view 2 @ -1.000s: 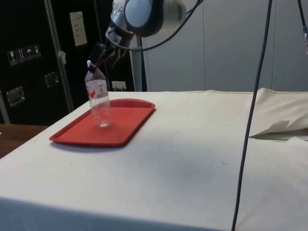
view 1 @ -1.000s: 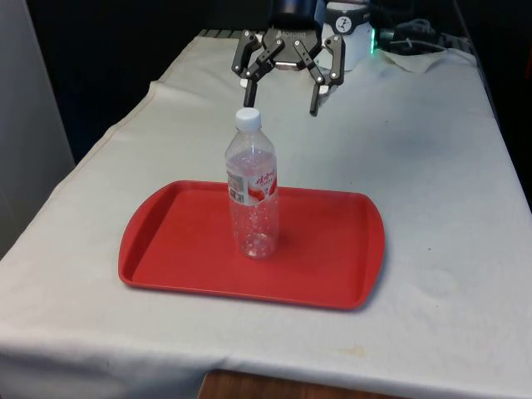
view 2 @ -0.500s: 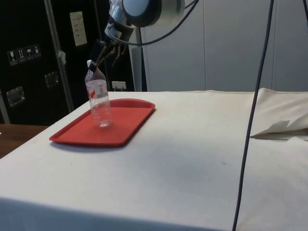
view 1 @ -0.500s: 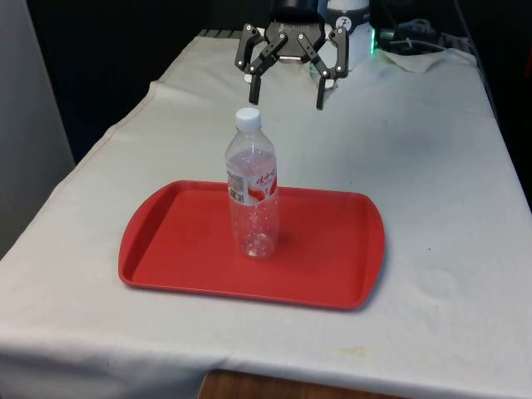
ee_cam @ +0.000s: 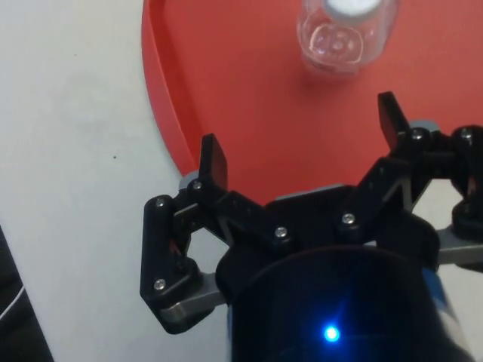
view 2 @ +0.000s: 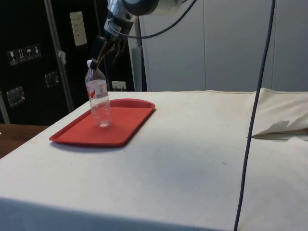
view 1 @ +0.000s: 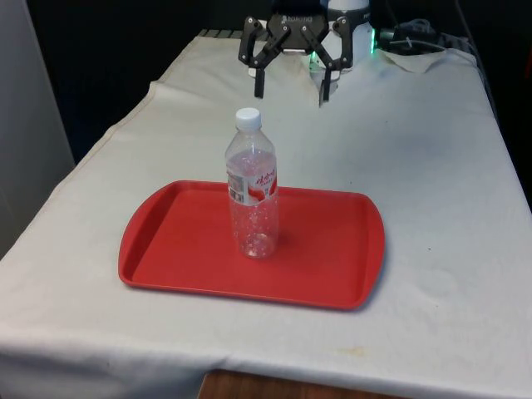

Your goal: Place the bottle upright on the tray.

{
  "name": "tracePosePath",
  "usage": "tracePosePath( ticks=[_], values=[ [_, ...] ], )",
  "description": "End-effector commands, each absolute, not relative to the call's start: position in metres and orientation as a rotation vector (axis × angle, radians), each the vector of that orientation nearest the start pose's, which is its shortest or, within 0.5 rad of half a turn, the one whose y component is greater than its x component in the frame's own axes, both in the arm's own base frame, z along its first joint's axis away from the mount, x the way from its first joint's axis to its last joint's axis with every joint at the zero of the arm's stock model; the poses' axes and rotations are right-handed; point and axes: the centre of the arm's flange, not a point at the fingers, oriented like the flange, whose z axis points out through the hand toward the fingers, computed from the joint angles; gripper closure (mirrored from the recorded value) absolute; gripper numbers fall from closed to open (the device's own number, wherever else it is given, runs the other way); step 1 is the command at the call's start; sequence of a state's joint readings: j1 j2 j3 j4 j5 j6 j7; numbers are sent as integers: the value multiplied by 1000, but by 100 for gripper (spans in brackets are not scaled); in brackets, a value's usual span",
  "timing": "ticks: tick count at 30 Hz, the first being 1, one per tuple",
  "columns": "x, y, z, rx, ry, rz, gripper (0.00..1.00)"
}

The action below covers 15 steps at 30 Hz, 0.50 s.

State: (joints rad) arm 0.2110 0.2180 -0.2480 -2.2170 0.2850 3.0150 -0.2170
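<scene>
A clear plastic bottle (view 1: 253, 195) with a white cap and a red-and-white label stands upright on the red tray (view 1: 170, 241), near its middle. From the side the bottle (view 2: 97, 98) stands on the tray (view 2: 125, 125) as well. My gripper (view 1: 291, 90) hangs open and empty above and behind the bottle, clear of its cap. In the side view the gripper (view 2: 103, 55) sits just above the cap. The wrist view looks down past the open fingers (ee_cam: 214, 162) onto the tray (ee_cam: 226, 83) and the bottle's cap (ee_cam: 347, 9).
White cloth covers the table around the tray. A crumpled fold of cloth (view 2: 281, 129) lies at the side view's right, and a dark cable (view 2: 255, 110) hangs down in front of that camera. Cables and gear (view 1: 411, 37) sit at the table's far end.
The open gripper has risen and drawn back from the bottle's cap. The bottle and tray have not moved.
</scene>
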Motion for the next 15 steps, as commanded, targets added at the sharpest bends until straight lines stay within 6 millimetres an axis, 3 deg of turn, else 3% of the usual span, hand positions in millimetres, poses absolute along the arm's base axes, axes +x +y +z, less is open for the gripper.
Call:
tracePosePath(
  ticks=[1,15],
  values=[
    [589,-40,348,-3016,97,-896,0],
    [590,-39,350,-3034,-8,-848,0]
  ],
)
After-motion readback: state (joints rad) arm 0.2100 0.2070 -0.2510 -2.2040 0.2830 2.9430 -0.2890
